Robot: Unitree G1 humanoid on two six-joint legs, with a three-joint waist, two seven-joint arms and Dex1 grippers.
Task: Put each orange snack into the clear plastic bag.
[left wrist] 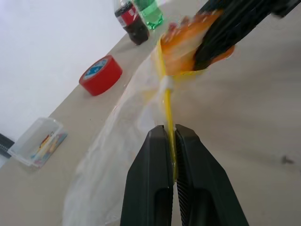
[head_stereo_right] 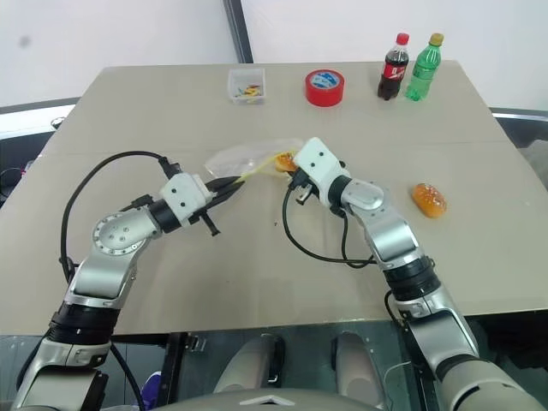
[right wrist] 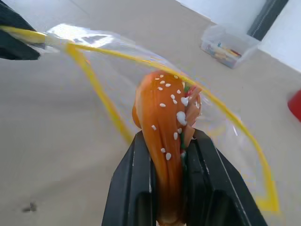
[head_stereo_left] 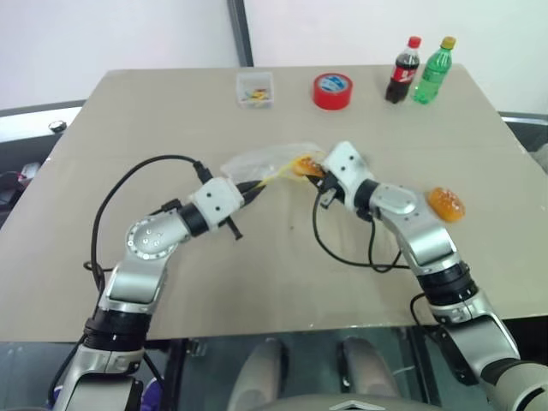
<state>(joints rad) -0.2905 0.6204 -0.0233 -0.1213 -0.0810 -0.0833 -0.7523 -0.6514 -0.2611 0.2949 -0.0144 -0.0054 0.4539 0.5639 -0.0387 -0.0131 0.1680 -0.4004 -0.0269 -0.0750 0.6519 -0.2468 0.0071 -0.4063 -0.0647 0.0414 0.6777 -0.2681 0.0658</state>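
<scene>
Left gripper (left wrist: 173, 141): jaws pinched on yellow seal strip of clear plastic bag (head_stereo_left: 257, 161), table (head_stereo_left: 257, 274) centre. Right gripper (right wrist: 171, 155): jaws clamped on orange snack (right wrist: 164, 127) at bag mouth. Second orange snack (head_stereo_left: 446, 204) at 3 o'clock, well apart.

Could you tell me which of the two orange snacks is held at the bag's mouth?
The orange snack in the right gripper; the other snack lies on the table.

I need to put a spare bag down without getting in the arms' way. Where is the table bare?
Bare: the near strip of the table between the arms, and the far left corner beside the clear box. Crowded: the middle, where both grippers meet at the clear plastic bag, and the far edge from red tape roll to bottles.
</scene>
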